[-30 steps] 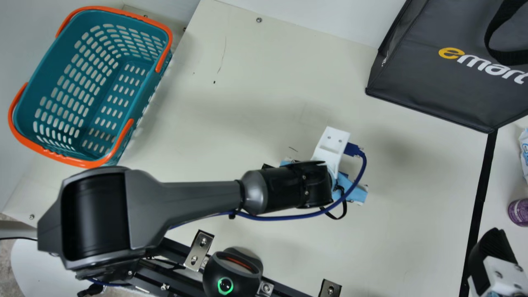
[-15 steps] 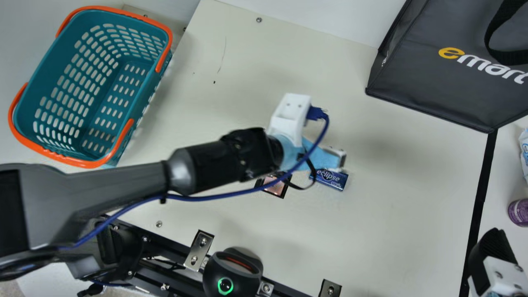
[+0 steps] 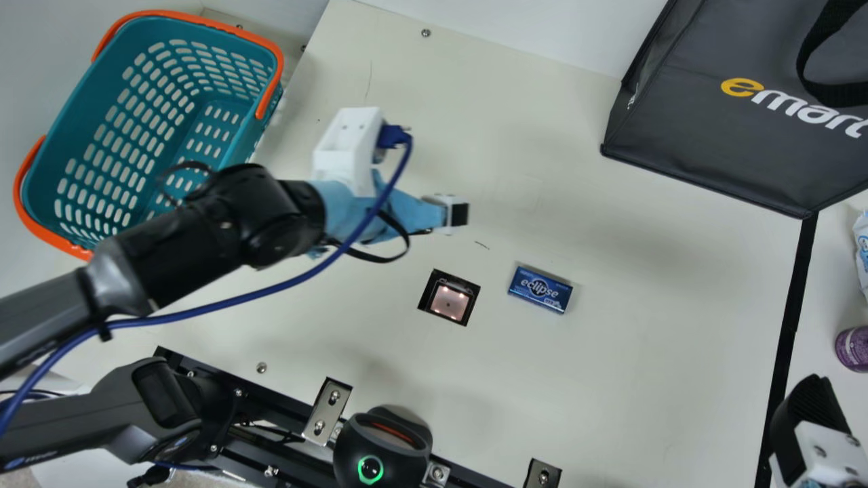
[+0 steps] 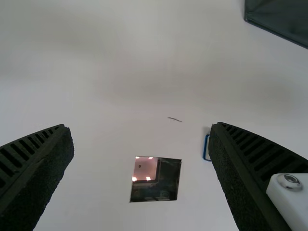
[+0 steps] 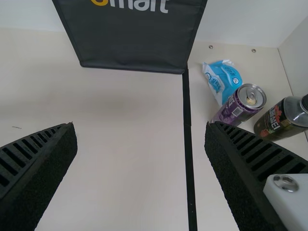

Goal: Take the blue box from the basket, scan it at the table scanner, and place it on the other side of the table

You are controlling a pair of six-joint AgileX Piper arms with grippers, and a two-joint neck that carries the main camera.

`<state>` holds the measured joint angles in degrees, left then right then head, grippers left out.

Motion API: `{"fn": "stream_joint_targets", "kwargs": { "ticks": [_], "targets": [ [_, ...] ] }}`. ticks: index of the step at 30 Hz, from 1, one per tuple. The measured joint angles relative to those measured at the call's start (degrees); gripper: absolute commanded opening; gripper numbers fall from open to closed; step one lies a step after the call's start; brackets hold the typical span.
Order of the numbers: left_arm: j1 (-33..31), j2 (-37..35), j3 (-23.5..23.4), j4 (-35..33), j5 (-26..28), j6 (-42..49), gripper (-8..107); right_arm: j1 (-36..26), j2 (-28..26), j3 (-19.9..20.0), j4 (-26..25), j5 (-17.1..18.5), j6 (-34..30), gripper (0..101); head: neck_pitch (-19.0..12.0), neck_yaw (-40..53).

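Observation:
In the main view my left gripper (image 3: 434, 217) hangs over the table between the basket (image 3: 224, 146) and the scanner window. The blue box (image 3: 540, 289) lies flat on the table, just right of the scanner (image 3: 449, 298). In the left wrist view my left gripper (image 4: 142, 130) is wide open, with the scanner (image 4: 156, 179) below and the blue box's edge (image 4: 207, 147) partly behind one finger. My right gripper (image 3: 814, 413) shows at the main view's lower right corner; in the right wrist view this gripper (image 5: 139, 127) is open, holding nothing.
A dark bag (image 3: 712, 129) stands at the back right. Beyond the black line (image 3: 790, 325) are a purple can (image 5: 238, 103), a blue-white packet (image 5: 222, 77) and a dark bottle (image 5: 284, 118). A black device (image 3: 383, 451) stands at the near edge.
My left arm has swung left toward the basket, away from above the scanner and the blue box, which now lie uncovered. The box has stayed in place since half a second ago. My right arm has not moved.

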<state>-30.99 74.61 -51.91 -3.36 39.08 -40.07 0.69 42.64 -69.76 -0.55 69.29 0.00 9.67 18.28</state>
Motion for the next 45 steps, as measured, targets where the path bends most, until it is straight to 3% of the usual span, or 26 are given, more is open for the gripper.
{"fn": "stream_joint_targets", "kwargs": {
  "ticks": [11, 26, 35, 45],
  "targets": [
    [9.03, -12.33, 2.83, -1.57, 10.02, 6.48, 90, 0.0, 0.0, 0.0, 0.0, 0.0, 0.0, 95, -0.09, -0.09],
    [12.34, -28.66, 4.09, 2.7, 23.88, 4.26, 90, 0.0, 0.0, 0.0, 0.0, 0.0, 0.0, 95, -0.09, 0.0],
    [12.34, -28.85, 4.09, 2.7, 23.89, 4.26, 90, 0.0, 0.0, 0.0, 0.0, 0.0, 0.0, 95, -0.09, -0.18],
    [12.34, -28.85, 4.09, 2.7, 23.89, 4.26, 90, 0.0, 0.0, 0.0, 0.05, 0.0, 0.0, 95, -0.09, -11.95]
  ]
}}
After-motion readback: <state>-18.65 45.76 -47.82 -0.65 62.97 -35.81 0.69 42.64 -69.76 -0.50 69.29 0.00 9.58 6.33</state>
